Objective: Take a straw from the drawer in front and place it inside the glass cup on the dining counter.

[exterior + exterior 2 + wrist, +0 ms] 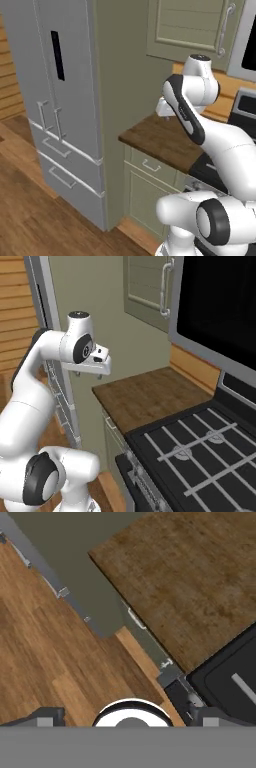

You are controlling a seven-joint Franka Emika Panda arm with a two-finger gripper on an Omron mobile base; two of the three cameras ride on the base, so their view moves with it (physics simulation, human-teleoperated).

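The robot's tool point(98, 372) hangs with its fingers spread wide and nothing between them, above the front corner of a brown wooden bench point(165, 140) set between a grey fridge point(60, 100) and a black stove point(200, 446). Directly under the bench edge, the sage-green drawer point(150, 166) sits closed, its small silver handle point(136, 618) visible from above beside the wood floor point(45, 657).
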